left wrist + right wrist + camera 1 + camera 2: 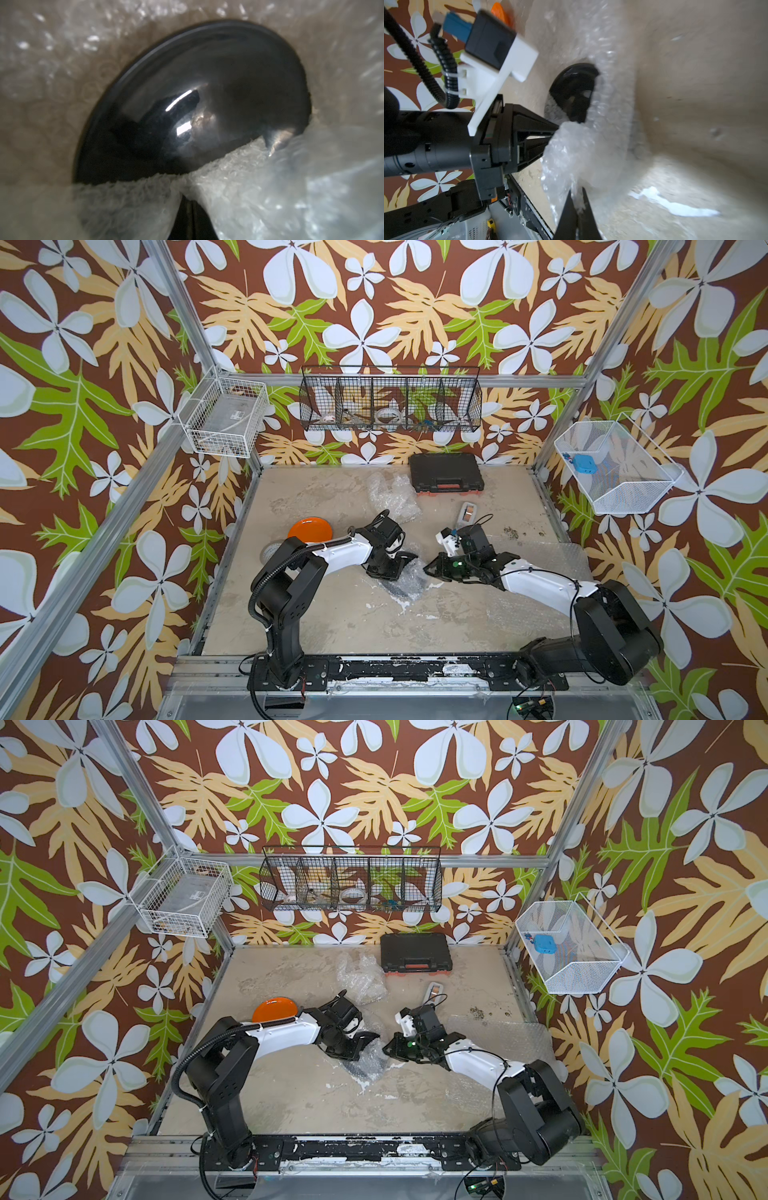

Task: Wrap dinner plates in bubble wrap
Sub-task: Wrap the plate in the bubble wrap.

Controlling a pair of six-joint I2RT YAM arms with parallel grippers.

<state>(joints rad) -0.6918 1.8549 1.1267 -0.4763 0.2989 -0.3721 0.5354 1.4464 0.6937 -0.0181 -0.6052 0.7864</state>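
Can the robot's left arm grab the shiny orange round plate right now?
Probably not yet. The glossy orange round plate lies uncovered nearby, but the left gripper is shut on clear bubble wrap over the black plate and must let go first.

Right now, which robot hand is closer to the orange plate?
Left. The left gripper pinches the bubble wrap mid-table, on the side toward the orange plate. The right gripper pinches the same wrap just beyond it, farther from the plate.
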